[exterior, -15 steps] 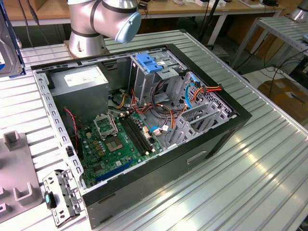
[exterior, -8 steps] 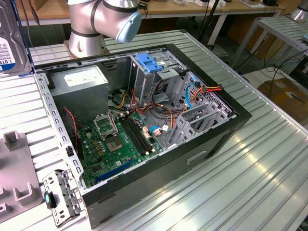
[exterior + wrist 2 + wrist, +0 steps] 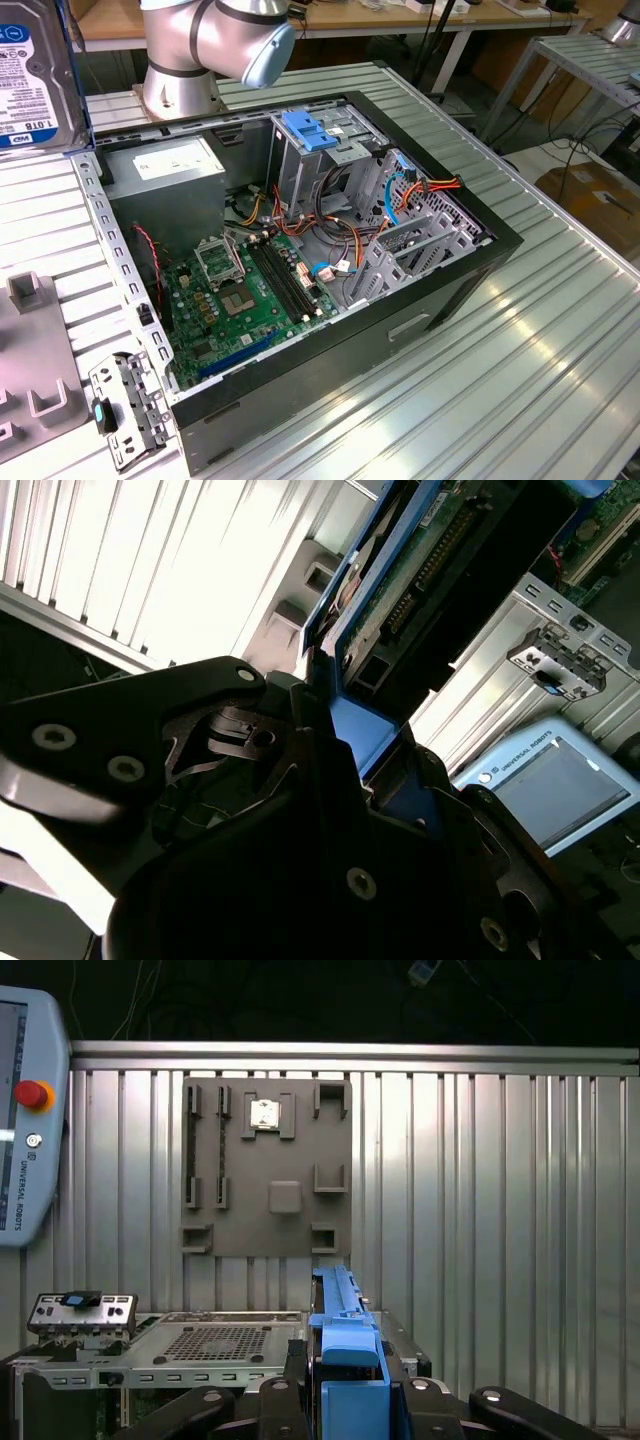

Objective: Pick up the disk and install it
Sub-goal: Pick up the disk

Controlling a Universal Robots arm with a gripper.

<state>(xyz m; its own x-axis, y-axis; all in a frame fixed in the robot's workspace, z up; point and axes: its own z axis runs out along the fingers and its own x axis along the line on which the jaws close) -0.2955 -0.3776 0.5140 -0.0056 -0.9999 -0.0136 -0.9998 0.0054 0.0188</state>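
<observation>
Ribbed metal table (image 3: 520, 340) carrying an open computer case (image 3: 300, 400) laid on its side at mid-table, motherboard (image 3: 250, 300) exposed. The robot arm (image 3: 215, 40) rises from the table's far edge in the exterior view. A grey fixture plate (image 3: 30, 390) lies at the table edge on the exterior view's left. The disk (image 3: 35, 70) is held on edge in the air above that same edge, well apart from the case. The gripper (image 3: 345, 1405) pinches the disk by its blue rail, fingers pressed against either side, as seen in both wrist views
</observation>
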